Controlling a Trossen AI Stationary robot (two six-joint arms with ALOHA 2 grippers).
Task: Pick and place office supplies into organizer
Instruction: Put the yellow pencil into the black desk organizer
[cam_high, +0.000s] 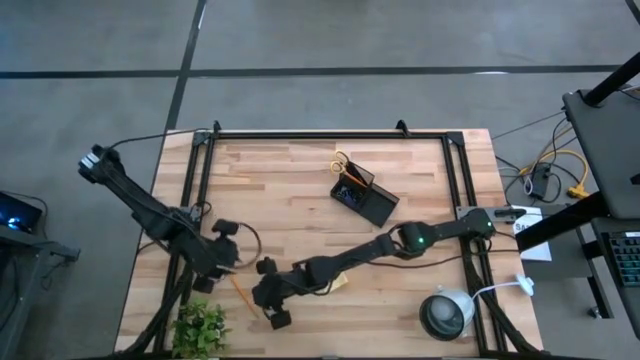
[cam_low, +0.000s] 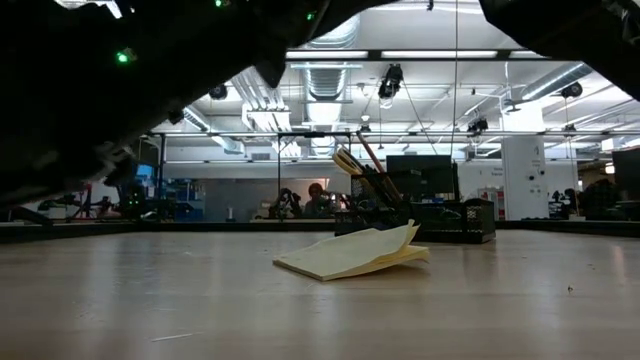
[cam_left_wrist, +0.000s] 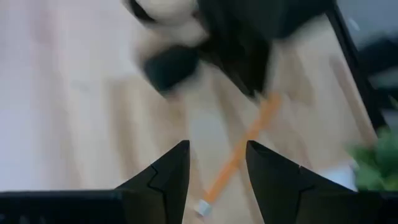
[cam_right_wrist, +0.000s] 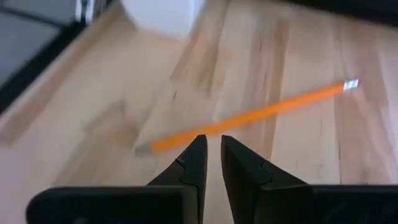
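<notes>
We see 1 orange pencil (cam_high: 241, 293) lying flat on the wooden table (cam_high: 300, 190), between the 2 grippers. The right gripper (cam_right_wrist: 211, 149) hangs just above it with its fingers almost shut on nothing. The left gripper (cam_left_wrist: 217, 163) is near, open and empty. The black organizer (cam_high: 366, 198) sits far back. The yellow sticky-note pad (cam_low: 355, 253) lies nearer.

- Orange pencil (cam_high: 241, 293) lies flat and slantwise on the wooden table near its front edge, close to the plant; a metal cap shows at one end
- Yellow sticky-note pad (cam_low: 352, 252) lies flat on the table, its top sheets curled upward
- Black organizer (cam_high: 365, 195) stands at an angle toward the back of the table, with yellow-handled scissors (cam_high: 341, 161) and pencils upright in its taller cup
</notes>
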